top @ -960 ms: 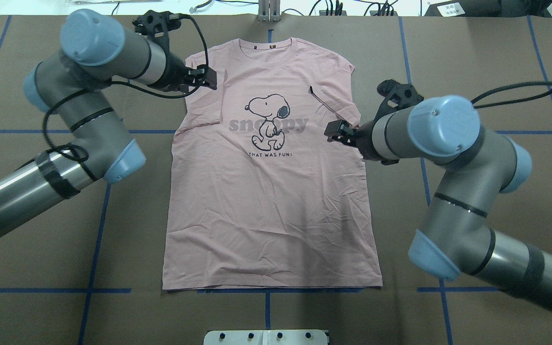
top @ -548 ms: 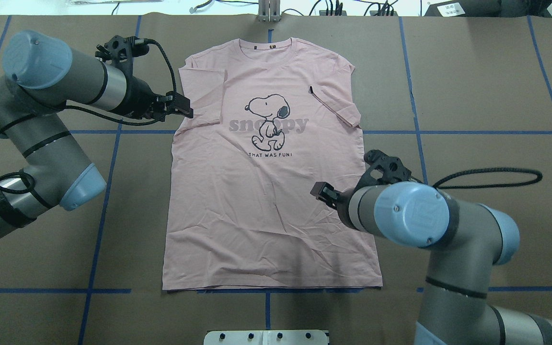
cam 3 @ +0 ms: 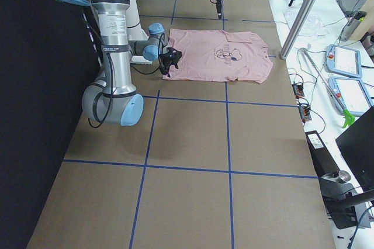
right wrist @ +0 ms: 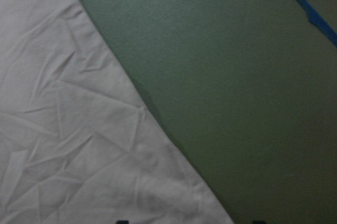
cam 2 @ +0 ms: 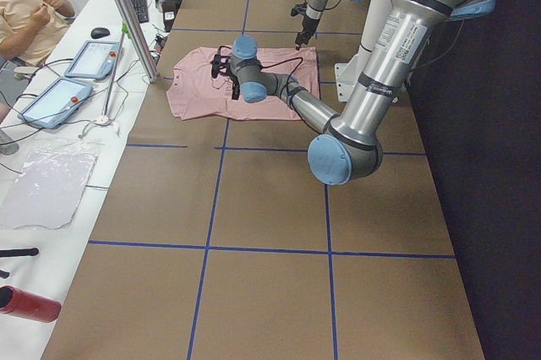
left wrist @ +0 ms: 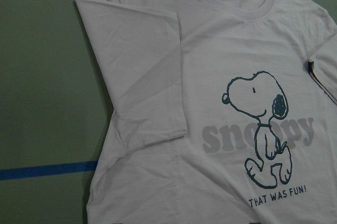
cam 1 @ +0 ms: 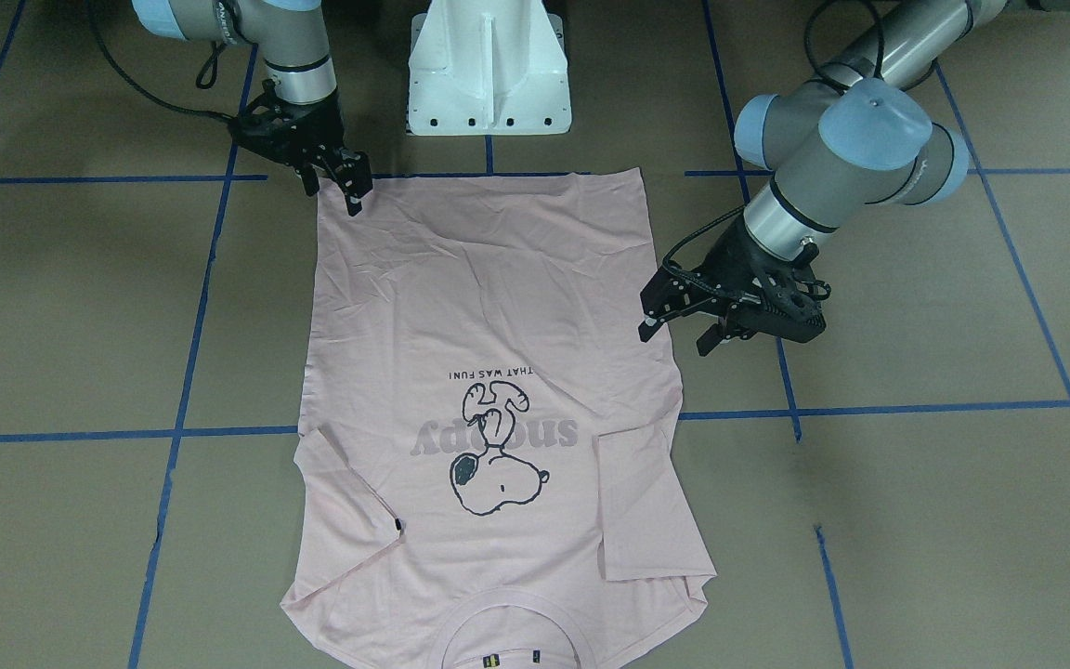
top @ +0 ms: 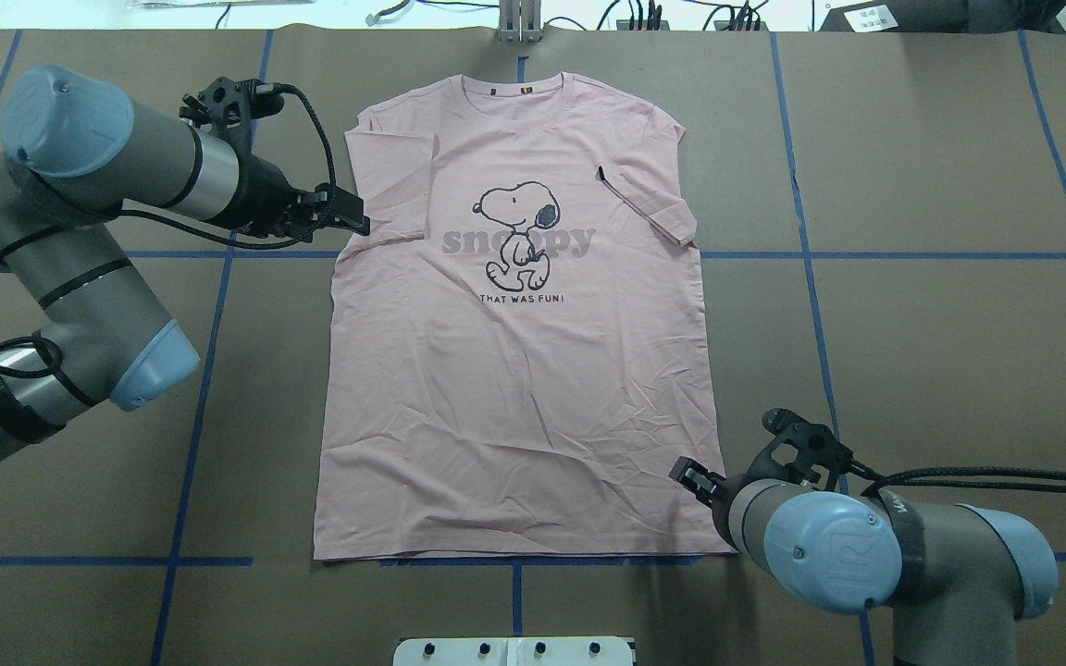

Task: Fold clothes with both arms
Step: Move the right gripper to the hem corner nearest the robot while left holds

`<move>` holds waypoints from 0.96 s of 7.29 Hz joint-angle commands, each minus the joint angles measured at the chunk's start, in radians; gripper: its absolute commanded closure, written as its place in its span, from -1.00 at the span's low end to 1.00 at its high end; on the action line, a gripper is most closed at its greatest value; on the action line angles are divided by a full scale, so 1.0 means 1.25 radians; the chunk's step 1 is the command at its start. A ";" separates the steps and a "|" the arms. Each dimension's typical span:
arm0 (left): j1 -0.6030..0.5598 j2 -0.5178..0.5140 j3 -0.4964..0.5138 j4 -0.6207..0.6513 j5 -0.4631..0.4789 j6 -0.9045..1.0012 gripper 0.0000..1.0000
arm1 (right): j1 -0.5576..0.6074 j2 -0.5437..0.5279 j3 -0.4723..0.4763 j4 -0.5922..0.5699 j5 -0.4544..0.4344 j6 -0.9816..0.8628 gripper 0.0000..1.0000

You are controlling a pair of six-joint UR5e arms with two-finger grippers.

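Observation:
The pale pink T-shirt lies flat and face up on the brown table, collar toward the far edge, both sleeves folded in over its front. My left gripper hovers at the shirt's left edge beside the folded sleeve; in the front-facing view the left gripper stands open and holds nothing. My right gripper is over the shirt's near right hem corner, and in the front-facing view the right gripper sits at that corner. The right wrist view shows the wrinkled T-shirt edge with two dark fingertips set wide apart.
The white pedestal stands just behind the shirt's hem. Blue tape lines grid the brown table cover. At the far side a person sits by a side table with tablets, behind a metal pole.
The right arm swung from the right sleeve down along the shirt's right side to the near hem corner. The left gripper drew back from the left sleeve to the shirt's edge.

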 commanded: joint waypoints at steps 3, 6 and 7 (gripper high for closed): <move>0.000 0.003 0.007 0.000 0.000 0.001 -0.73 | -0.056 -0.023 0.012 -0.001 -0.004 0.047 -0.46; 0.000 0.003 0.008 0.000 0.000 0.001 -0.75 | -0.058 -0.024 -0.004 -0.001 -0.002 0.046 -0.45; -0.001 0.003 0.008 0.000 0.000 0.001 -0.75 | -0.058 -0.024 -0.006 -0.001 -0.002 0.046 -0.43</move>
